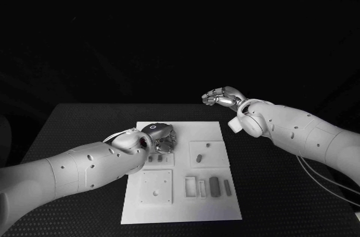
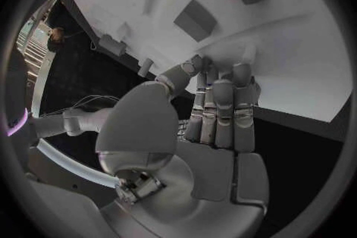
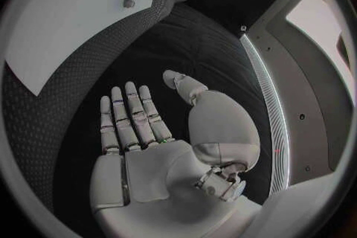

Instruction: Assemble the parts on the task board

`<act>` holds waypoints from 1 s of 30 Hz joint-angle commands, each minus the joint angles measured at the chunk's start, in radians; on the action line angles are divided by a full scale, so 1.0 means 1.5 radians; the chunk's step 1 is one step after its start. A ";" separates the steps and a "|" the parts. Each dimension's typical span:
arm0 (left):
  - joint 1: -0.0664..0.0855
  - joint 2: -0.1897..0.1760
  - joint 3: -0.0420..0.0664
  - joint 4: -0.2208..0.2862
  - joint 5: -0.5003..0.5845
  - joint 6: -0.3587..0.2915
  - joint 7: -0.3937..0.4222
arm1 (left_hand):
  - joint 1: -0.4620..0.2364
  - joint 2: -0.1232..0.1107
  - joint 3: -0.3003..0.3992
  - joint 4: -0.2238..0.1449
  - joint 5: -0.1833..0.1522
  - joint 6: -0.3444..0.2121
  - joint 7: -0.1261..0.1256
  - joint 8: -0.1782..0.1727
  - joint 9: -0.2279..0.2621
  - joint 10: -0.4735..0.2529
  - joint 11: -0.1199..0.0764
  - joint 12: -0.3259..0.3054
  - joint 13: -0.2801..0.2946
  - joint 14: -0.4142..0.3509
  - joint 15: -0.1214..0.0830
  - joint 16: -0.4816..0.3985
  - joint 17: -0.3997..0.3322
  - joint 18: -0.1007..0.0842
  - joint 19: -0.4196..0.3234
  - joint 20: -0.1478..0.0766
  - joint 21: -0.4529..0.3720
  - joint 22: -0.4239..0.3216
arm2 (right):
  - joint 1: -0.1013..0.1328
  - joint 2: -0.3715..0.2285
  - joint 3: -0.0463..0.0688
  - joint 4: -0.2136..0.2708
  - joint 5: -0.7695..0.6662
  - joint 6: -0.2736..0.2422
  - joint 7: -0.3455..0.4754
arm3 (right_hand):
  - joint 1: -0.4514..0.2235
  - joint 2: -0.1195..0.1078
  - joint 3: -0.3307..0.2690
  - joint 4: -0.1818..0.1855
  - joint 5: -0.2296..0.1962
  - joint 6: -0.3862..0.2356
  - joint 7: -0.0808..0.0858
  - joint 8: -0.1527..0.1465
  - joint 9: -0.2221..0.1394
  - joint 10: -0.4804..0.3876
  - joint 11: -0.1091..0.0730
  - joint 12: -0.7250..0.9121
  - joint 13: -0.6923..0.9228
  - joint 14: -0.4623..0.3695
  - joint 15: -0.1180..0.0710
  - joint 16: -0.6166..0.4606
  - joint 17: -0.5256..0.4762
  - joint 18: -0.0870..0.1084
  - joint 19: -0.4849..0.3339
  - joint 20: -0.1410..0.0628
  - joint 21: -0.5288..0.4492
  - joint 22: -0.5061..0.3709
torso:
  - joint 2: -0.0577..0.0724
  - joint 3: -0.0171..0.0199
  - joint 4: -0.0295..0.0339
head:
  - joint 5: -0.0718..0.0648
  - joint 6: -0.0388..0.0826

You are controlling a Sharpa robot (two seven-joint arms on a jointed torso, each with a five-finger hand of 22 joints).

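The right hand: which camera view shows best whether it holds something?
The right wrist view: the right hand lies flat, fingers straight, palm bare, above the black table. The head view shows it from behind. In the left wrist view I cannot make it out.

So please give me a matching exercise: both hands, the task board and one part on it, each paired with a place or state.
Things:
1. left hand
2. right hand
3. task board
4. grey part

Places or states:
a. lies on a flat plate of the board
b. white, in the middle of the black table
c. over the board's far left corner
d. open, beyond the board's far right corner

Pairs: 1-c, 2-d, 3-b, 4-a
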 commanded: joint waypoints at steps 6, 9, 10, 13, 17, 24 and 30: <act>-0.008 0.003 -0.004 -0.004 -0.017 0.044 -0.003 | 0.000 0.007 0.006 -0.002 0.004 0.015 -0.003 0.005 -0.001 0.017 -0.004 0.001 0.003 0.011 -0.005 0.006 -0.003 0.043 0.008 -0.003 0.008 0.014 | 0.000 0.000 0.000 0.001 -0.003 0.010 0.008 | -0.003 0.002 -0.002 0.001 0.000 -0.005 0.005 0.004 -0.001 0.004 -0.001 -0.003 -0.001 -0.002 0.004 -0.003 -0.001 -0.005 -0.001 0.003 -0.004 0.001 | 0.000 0.0001 0.0007 | -0.002 -0.002; -0.009 0.003 -0.004 -0.004 -0.023 0.047 -0.004 | 0.000 0.006 0.006 -0.003 0.003 0.016 -0.003 0.005 -0.002 0.018 -0.004 0.000 0.004 0.012 -0.005 0.006 -0.004 0.043 0.010 -0.004 0.009 0.013 | 0.000 0.000 0.000 0.002 -0.003 0.010 0.008 | -0.003 0.002 -0.002 0.001 0.000 -0.005 0.005 0.004 -0.001 0.004 -0.001 -0.003 -0.001 -0.002 0.004 -0.003 -0.001 -0.005 -0.001 0.003 -0.004 0.001 | -0.001 0.0000 0.0007 | -0.003 -0.002; -0.009 0.003 -0.004 -0.004 -0.025 0.048 -0.005 | 0.001 0.006 0.006 -0.003 0.003 0.016 -0.002 0.004 -0.002 0.018 -0.005 0.000 0.004 0.013 -0.005 0.006 -0.004 0.043 0.010 -0.004 0.009 0.013 | 0.000 0.000 0.000 0.002 -0.003 0.010 0.008 | -0.003 0.002 -0.002 0.001 0.000 -0.005 0.005 0.004 -0.001 0.004 -0.001 -0.003 -0.001 -0.002 0.004 -0.003 -0.001 -0.005 -0.001 0.003 -0.004 0.001 | -0.001 0.0000 0.0007 | -0.003 -0.002; -0.009 0.002 -0.004 -0.005 -0.033 0.049 -0.007 | 0.001 0.004 0.006 -0.005 0.003 0.015 -0.002 0.003 -0.003 0.018 -0.004 -0.002 0.004 0.013 -0.005 0.006 -0.004 0.043 0.010 -0.005 0.010 0.013 | 0.000 0.000 0.000 0.002 -0.003 0.010 0.008 | -0.003 0.002 -0.002 0.001 0.000 -0.005 0.005 0.004 -0.001 0.004 -0.001 -0.003 -0.001 -0.002 0.004 -0.003 -0.001 -0.005 -0.001 0.003 -0.005 0.001 | -0.001 0.0001 0.0010 | -0.003 -0.002; -0.009 0.002 -0.004 -0.005 -0.048 0.051 -0.011 | 0.005 0.000 0.007 -0.008 0.003 0.010 -0.001 -0.001 -0.005 0.014 -0.003 -0.007 0.003 0.014 -0.004 0.006 -0.006 0.043 0.011 -0.005 0.011 0.013 | 0.000 0.000 0.000 0.002 -0.003 0.011 0.008 | -0.003 0.002 -0.002 0.001 0.000 -0.005 0.005 0.004 -0.001 0.004 -0.001 -0.003 -0.001 -0.002 0.004 -0.003 -0.001 -0.005 -0.001 0.003 -0.005 0.002 | -0.001 0.0000 0.0010 | -0.003 -0.003; -0.009 0.003 -0.004 -0.006 -0.062 0.061 -0.016 | 0.021 -0.008 0.015 -0.010 0.006 -0.001 0.003 -0.008 -0.010 0.007 0.000 -0.017 0.001 0.014 -0.001 0.006 -0.008 0.045 0.010 -0.002 0.011 0.012 | 0.000 0.000 0.000 0.001 -0.003 0.011 0.008 | -0.003 0.002 -0.002 0.002 0.000 -0.005 0.005 0.005 -0.001 0.004 -0.001 -0.003 -0.001 -0.002 0.004 -0.003 -0.001 -0.005 -0.001 0.003 -0.005 0.002 | 0.000 -0.0001 0.0005 | -0.002 -0.003; -0.009 0.003 -0.004 -0.006 -0.067 0.059 -0.019 | 0.034 -0.003 0.030 -0.008 0.007 0.014 0.000 -0.001 -0.008 0.025 -0.005 -0.012 0.006 0.020 -0.006 0.009 -0.008 0.046 0.015 -0.004 0.013 0.012 | 0.000 0.000 0.000 0.003 -0.003 0.011 0.008 | -0.003 0.002 -0.002 0.002 0.000 -0.005 0.005 0.005 -0.001 0.004 -0.001 -0.003 -0.001 -0.002 0.004 -0.003 -0.001 -0.005 -0.001 0.003 -0.005 0.002 | 0.000 0.0001 0.0007 | -0.002 -0.003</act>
